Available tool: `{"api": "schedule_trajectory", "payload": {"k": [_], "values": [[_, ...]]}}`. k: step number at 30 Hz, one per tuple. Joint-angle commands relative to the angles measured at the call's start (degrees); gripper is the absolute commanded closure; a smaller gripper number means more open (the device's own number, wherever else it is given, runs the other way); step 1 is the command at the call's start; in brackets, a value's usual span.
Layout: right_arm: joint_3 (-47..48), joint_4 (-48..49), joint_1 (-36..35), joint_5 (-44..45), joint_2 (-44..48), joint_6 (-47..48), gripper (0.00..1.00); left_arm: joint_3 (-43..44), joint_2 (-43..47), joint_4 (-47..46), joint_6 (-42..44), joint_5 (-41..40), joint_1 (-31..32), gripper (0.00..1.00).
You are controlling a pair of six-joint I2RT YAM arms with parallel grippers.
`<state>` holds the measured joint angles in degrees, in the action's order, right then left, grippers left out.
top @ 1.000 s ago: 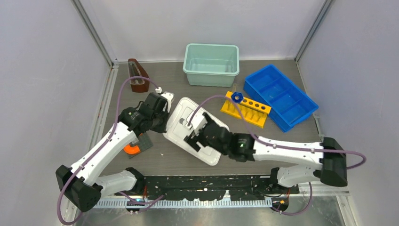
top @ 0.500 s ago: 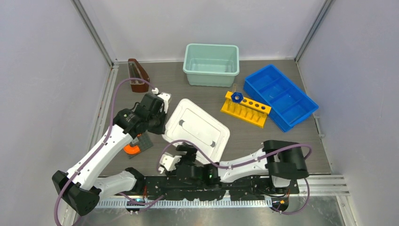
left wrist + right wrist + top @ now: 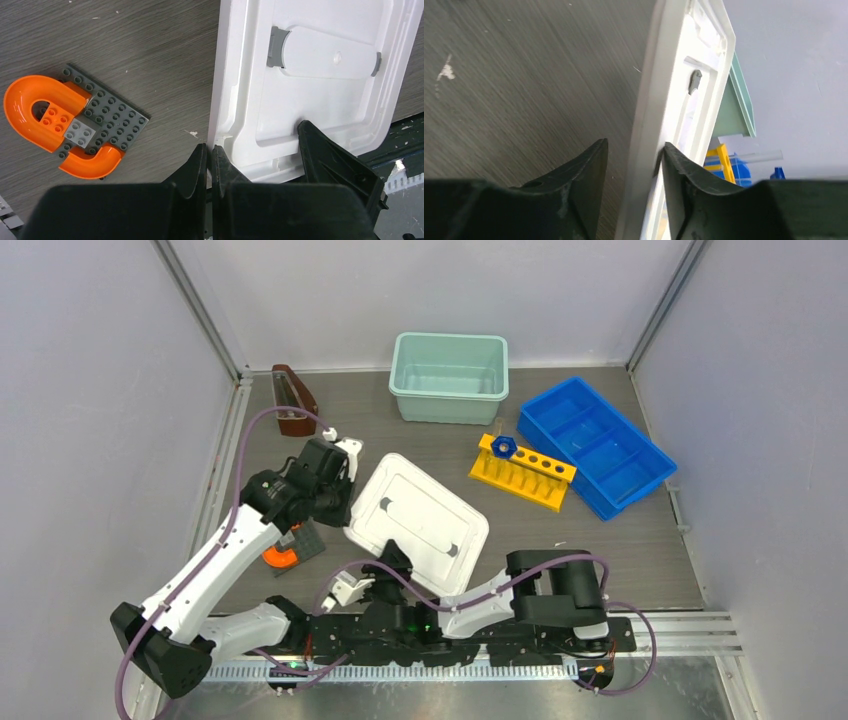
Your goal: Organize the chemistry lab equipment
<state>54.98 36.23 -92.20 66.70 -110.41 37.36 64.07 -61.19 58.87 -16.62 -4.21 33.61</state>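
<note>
A white lid (image 3: 425,510) with a grey-hinged handle is held up above the middle of the table. My left gripper (image 3: 343,508) is at its left corner, shut on the thin rim (image 3: 220,137). My right gripper (image 3: 392,552) reaches in low from the near side. Its jaws straddle the lid's near rim (image 3: 644,130): one fingertip (image 3: 669,150) touches the rim and the other stands a little off it, so the gripper (image 3: 634,144) is open. A small blue knob-like piece (image 3: 503,446) sits on the end of a yellow rack (image 3: 522,472). A clear glass rod (image 3: 754,156) shows behind the rack.
A teal bin (image 3: 450,375) stands at the back and a blue divided tray (image 3: 597,445) at the right. A brown wedge-shaped object (image 3: 292,400) is at the back left. An orange and grey brick piece (image 3: 290,550) lies left of the lid.
The right arm swung back from over the lid, folded down to the near edge, and its jaws narrowed around the lid's near rim. The left gripper kept its grip.
</note>
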Motion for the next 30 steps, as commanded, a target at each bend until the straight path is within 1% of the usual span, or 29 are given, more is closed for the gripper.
{"api": "schedule_trajectory", "payload": {"k": [1, 4, 7, 8, 10, 12, 14, 16, 17, 18, 19, 20, 21, 22, 23, 24, 25, 26, 27, 28, 29, 30], "values": [[2.2, 14.2, -0.3, 7.1, -2.6, 9.1, 0.55, 3.1, 0.2, -0.6, -1.5, 2.2, -0.3, 1.00], [2.5, 22.0, -0.3, 8.4, -4.7, 15.9, 0.66, 3.4, 0.2, -1.3, -2.1, 2.2, -0.4, 1.00], [3.0, 27.9, -0.3, 8.7, -5.6, 21.1, 0.74, 5.1, -0.2, -2.4, -2.6, 3.0, -0.3, 0.99], [3.2, 28.9, -0.3, 8.6, -5.6, 21.4, 0.78, 6.1, -0.5, -2.5, -2.6, 3.0, -0.3, 0.96], [3.4, 28.3, -0.2, 7.6, -4.8, 21.0, 0.81, 8.5, -1.0, -2.5, -2.3, 2.7, -0.3, 0.86], [3.3, 25.7, -0.3, 5.5, -3.3, 18.3, 0.83, 10.8, -1.2, -2.5, -1.6, 2.5, -0.3, 0.79], [3.2, 20.7, -0.2, 3.3, -1.4, 13.7, 0.84, 13.1, -1.0, -2.5, -0.3, 1.8, -0.3, 0.72], [3.5, 13.4, -0.1, 0.6, 1.2, 6.8, 0.85, 15.4, -0.8, -2.5, 1.3, 0.8, -0.4, 0.65], [3.7, 7.0, 0.2, -0.4, 3.2, 1.2, 0.86, 16.9, -0.6, -2.4, 2.0, 0.3, -0.5, 0.62], [4.1, 4.1, 0.5, -2.8, 4.3, -1.6, 0.86, 17.8, -0.5, -2.3, 2.8, -0.2, -0.7, 0.59], [4.3, -1.3, 0.9, -4.0, 6.3, -7.0, 0.87, 18.8, -0.3, -2.3, 3.6, -0.8, -0.8, 0.56], [4.6, -3.8, 1.3, -6.6, 7.4, -12.1, 0.88, 20.0, -0.3, -2.1, 4.6, -1.3, -1.2, 0.53], [4.6, -8.0, 1.9, -8.1, 9.7, -14.3, 0.90, 21.0, -0.3, -1.9, 5.5, -1.9, -1.5, 0.51], [4.6, -9.8, 2.3, -10.7, 12.1, -18.3, 0.90, 22.1, -0.3, -1.7, 6.5, -2.6, -2.0, 0.50], [4.5, -13.1, 3.2, -12.0, 13.4, -20.1, 0.92, 23.1, -0.3, -1.5, 7.5, -2.8, -2.5, 0.49], [4.3, -14.8, 3.8, -15.7, 16.6, -24.2, 0.92, 23.9, 0.0, -1.8, 8.7, -2.5, -3.0, 0.48], [4.3, -18.8, 5.2, -17.9, 18.1, -26.3, 0.92, 24.5, 0.4, -2.4, 9.9, -1.9, -3.3, 0.46], [4.4, -20.8, 6.2, -23.0, 21.5, -30.7, 0.93, 24.8, 0.9, -3.4, 10.9, -1.0, -3.6, 0.45], [4.4, -24.1, 8.3, -28.0, 23.3, -32.7, 0.94, 24.7, 1.8, -4.9, 12.1, 0.7, -3.8, 0.44], [4.3, -25.4, 9.3, -30.6, 26.6, -35.8, 0.94, 24.4, 2.6, -6.5, 12.8, 2.2, -3.8, 0.42], [4.4, -28.0, 11.7, -35.7, 28.2, -37.6, 0.94, 24.0, 3.5, -7.8, 13.6, 3.6, -3.8, 0.42], [4.9, -29.4, 14.0, -37.8, 31.0, -40.5, 0.94, 23.8, 4.2, -9.1, 14.3, 6.0, -3.8, 0.41]]}}
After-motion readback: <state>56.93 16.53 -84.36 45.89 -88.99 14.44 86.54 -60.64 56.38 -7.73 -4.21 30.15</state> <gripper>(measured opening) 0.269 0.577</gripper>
